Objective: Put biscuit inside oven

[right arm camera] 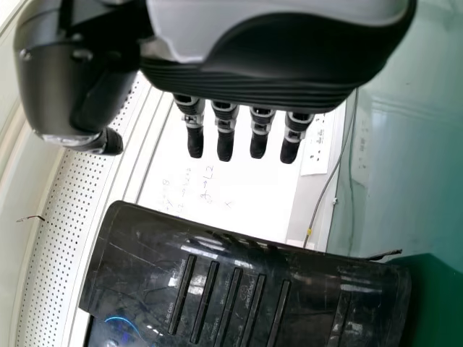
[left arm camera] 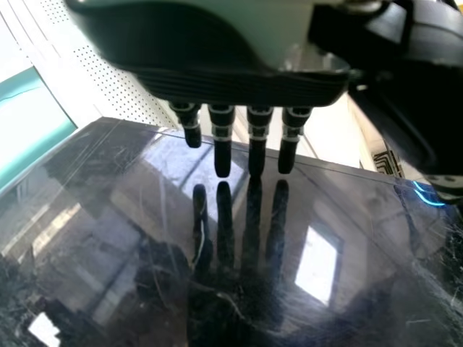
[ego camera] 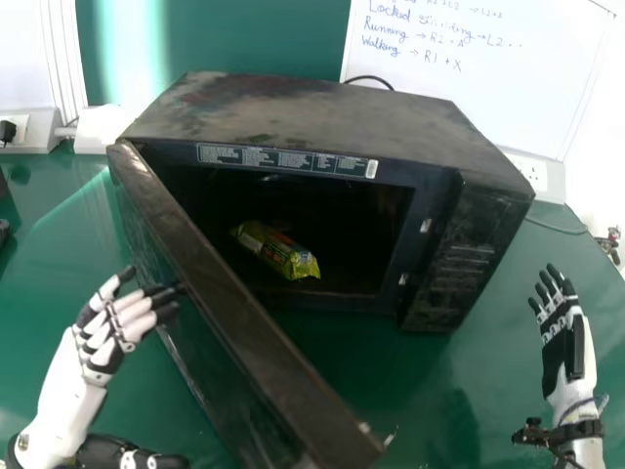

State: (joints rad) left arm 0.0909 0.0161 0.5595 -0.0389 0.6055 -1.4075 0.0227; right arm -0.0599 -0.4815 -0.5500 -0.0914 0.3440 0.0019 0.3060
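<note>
Biscuit packet sits inside the oven, so your left hand, fingers spread, is outside the open door, likely for closing; right hand idle, fingers straight.

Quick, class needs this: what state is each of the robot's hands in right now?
Left hand: open, holding nothing, fingers by the microwave door.
Right hand: open, empty, to the right of the microwave.
</note>
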